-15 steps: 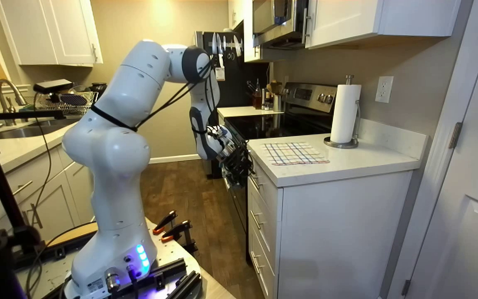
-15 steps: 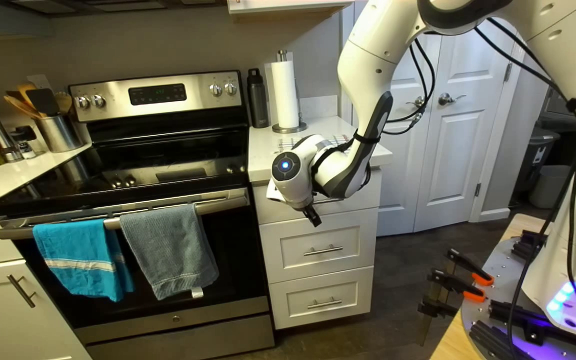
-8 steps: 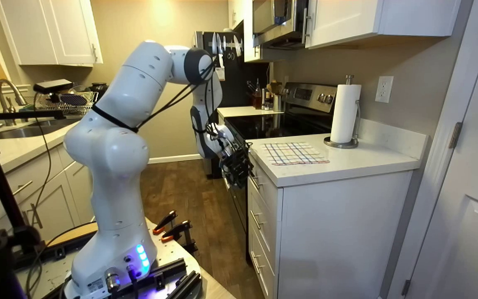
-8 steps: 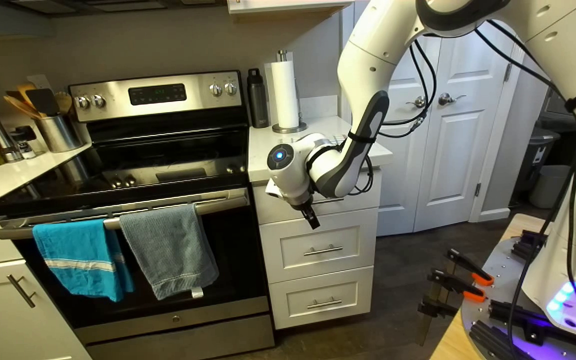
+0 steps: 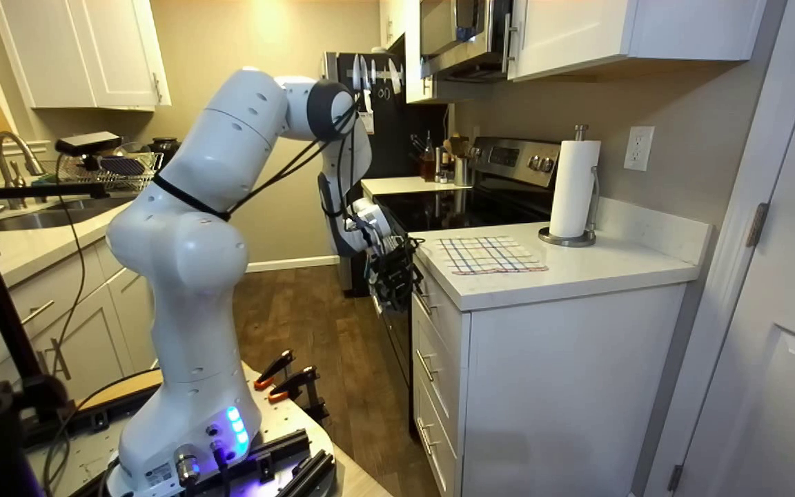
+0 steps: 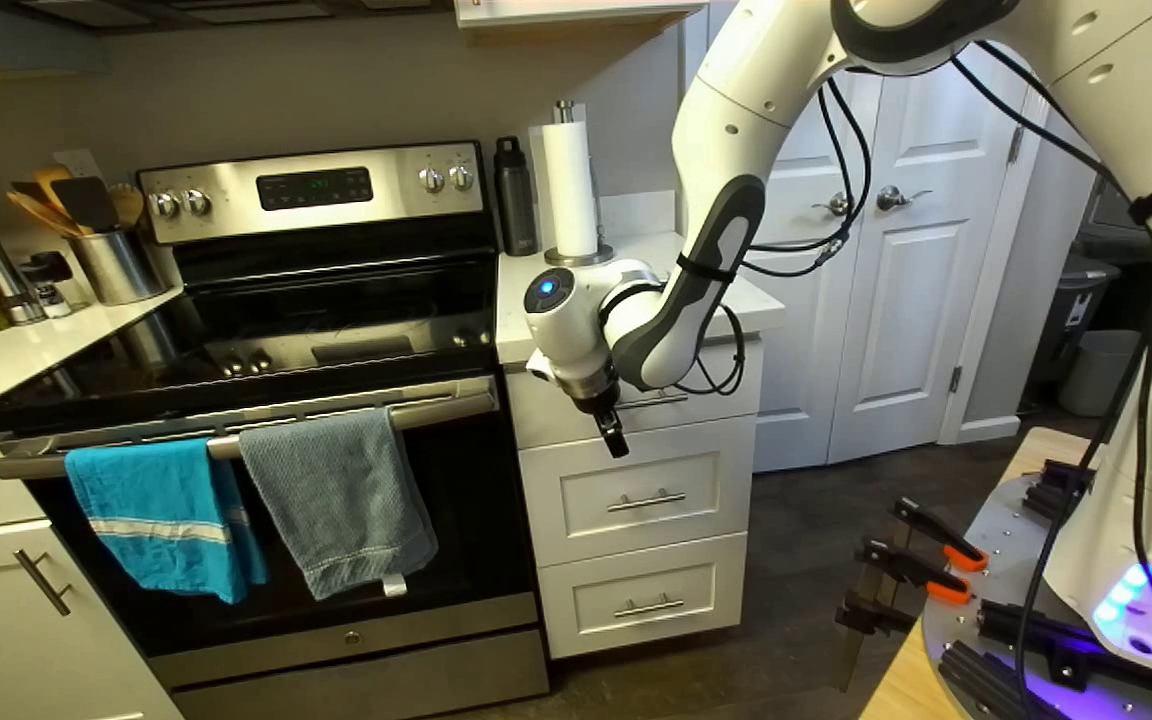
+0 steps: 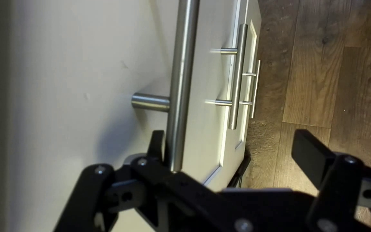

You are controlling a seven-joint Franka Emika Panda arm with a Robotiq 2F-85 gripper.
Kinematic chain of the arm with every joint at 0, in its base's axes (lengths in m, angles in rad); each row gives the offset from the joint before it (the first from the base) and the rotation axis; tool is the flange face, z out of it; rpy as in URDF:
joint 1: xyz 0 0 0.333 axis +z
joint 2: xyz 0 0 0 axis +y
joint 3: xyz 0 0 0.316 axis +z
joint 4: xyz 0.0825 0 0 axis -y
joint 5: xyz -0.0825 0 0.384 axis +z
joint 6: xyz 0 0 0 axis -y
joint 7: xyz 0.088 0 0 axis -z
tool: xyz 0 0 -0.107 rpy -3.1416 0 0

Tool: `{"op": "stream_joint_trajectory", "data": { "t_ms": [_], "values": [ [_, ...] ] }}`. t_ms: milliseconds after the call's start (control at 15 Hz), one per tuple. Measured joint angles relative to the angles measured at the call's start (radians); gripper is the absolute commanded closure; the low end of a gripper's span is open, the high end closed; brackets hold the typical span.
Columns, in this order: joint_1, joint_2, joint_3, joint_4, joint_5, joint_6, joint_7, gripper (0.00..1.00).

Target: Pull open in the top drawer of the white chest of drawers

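The end effector (image 7: 232,143) holds nothing, its fingers (image 7: 312,158) spread wide, presumably to straddle the handle (image 7: 181,83) beside one of them and pull the top drawer (image 7: 101,58).

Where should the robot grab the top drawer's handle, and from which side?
Likely near the middle of the straight, level bar, with the hand coming from above: a post holds the bar off the top drawer, leaving a gap where one finger could slip behind while the other closes in front.
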Motion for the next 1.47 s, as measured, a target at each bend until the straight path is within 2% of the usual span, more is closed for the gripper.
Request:
{"op": "stream_joint_trajectory", "data": {
  "t_ms": [667,1000,1133,1467],
  "values": [
    [0.018,-0.017,-0.005,-0.027,0.014,0.003,-0.034,0.00],
    [0.019,-0.070,0.009,-0.117,0.014,0.052,-0.093,0.00],
    [0.026,-0.100,0.038,-0.175,0.018,0.052,-0.094,0.00],
    [0.106,-0.191,0.097,-0.329,0.042,0.034,-0.037,0.00]
  ]
}}
